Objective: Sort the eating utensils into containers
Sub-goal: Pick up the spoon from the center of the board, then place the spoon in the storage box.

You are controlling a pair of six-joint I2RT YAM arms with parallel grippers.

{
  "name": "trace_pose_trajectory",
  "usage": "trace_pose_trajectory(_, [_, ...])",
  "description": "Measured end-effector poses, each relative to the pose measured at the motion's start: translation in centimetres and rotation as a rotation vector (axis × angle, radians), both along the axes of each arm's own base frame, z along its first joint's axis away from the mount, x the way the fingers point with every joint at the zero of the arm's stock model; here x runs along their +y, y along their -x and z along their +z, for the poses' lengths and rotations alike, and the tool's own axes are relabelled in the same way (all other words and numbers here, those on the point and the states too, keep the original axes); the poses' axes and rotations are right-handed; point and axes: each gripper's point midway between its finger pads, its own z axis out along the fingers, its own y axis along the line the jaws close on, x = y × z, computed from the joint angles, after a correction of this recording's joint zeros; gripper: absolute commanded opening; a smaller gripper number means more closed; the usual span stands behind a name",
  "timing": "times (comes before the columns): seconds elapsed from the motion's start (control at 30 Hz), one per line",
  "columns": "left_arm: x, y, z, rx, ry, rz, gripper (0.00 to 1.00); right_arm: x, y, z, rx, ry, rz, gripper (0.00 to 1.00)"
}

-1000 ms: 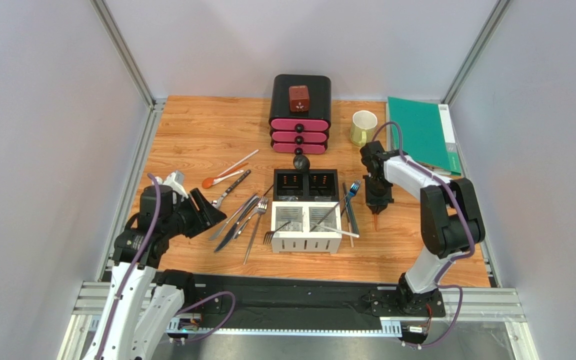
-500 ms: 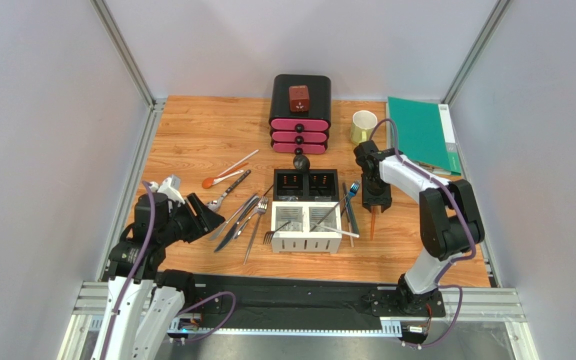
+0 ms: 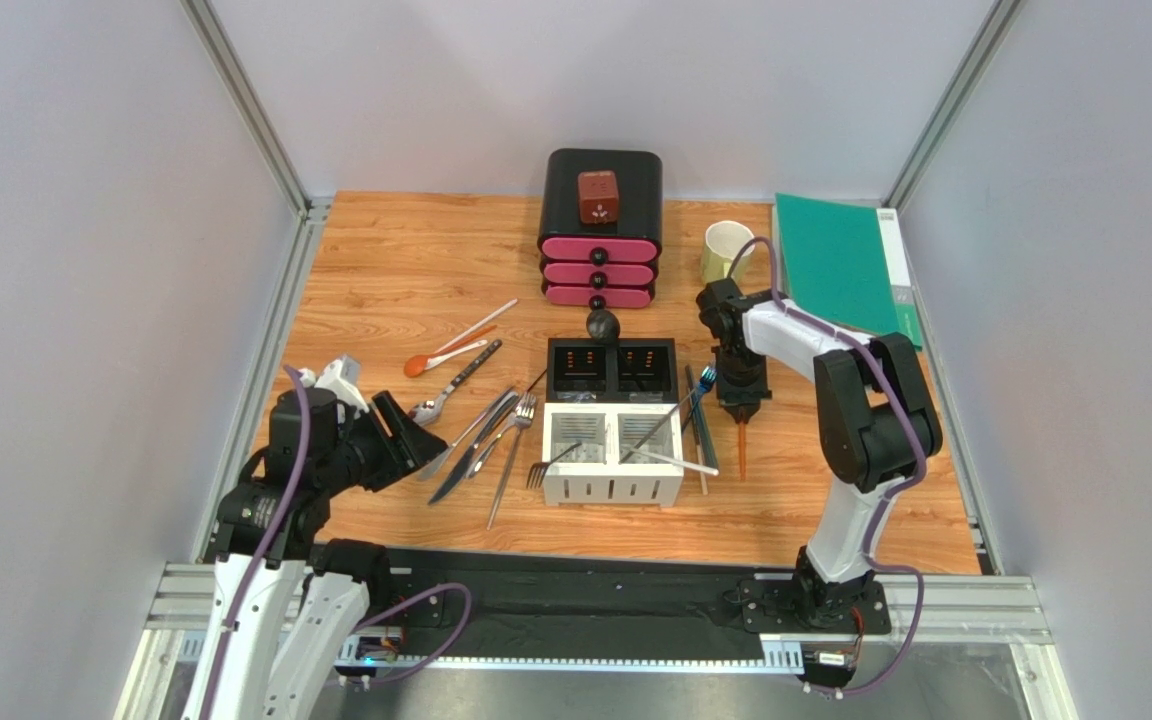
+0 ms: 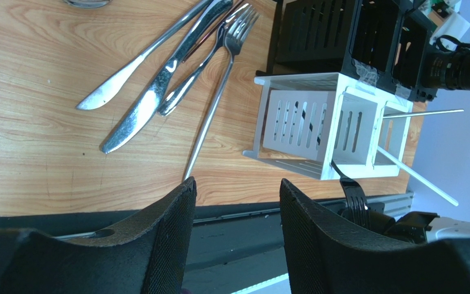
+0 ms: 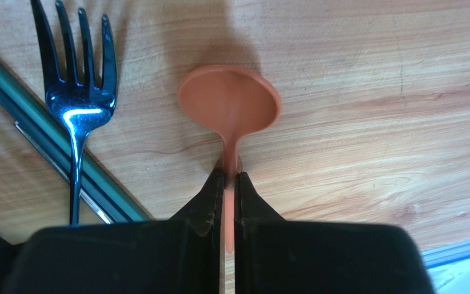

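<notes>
The right gripper [image 5: 230, 179] pinches the orange spoon [image 5: 229, 104] by its thin neck, apparently to carry it to the caddy [image 3: 612, 483], while the left gripper [image 4: 237, 196] hovers partly open.

The worktop [image 3: 387, 270] is warm orange-brown wood grain. On it the caddy [image 3: 612, 488] has two white slotted compartments near and two black ones far. An orange plastic spoon [image 5: 229, 104] lies beside a shiny blue fork [image 5: 74, 116]; the knives [image 4: 134, 119] are mirror silver, and the drawer box [image 3: 600, 188] is black with pink fronts.
</notes>
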Motion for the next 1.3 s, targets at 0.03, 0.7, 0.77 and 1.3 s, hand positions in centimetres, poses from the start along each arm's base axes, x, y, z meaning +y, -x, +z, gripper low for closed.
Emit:
trace_pose_trajectory(0.03, [0.0,0.0,0.0,0.001,-0.001,0.001,0.59,0.0,0.2,0.0,-0.002,-0.005,0.000,0.00])
trace_pose_trajectory(0.7, [-0.4,-0.1,1.8,-0.047,0.003,-0.038,0.59,5.9,0.8,21.1,-0.567,-0.224,0.159,0.00])
trace_pose_trajectory(0.77, [-0.3,0.0,2.0,-0.065,0.006,-0.037,0.59,7.3,-0.1,22.4,-0.622,-0.239,0.220,0.00])
trace_pose_trajectory(1.3, [1.0,2.8,2.1,-0.082,-0.047,-0.012,0.59,14.9,-10.8,20.9,-0.653,-0.182,0.432,0.00])
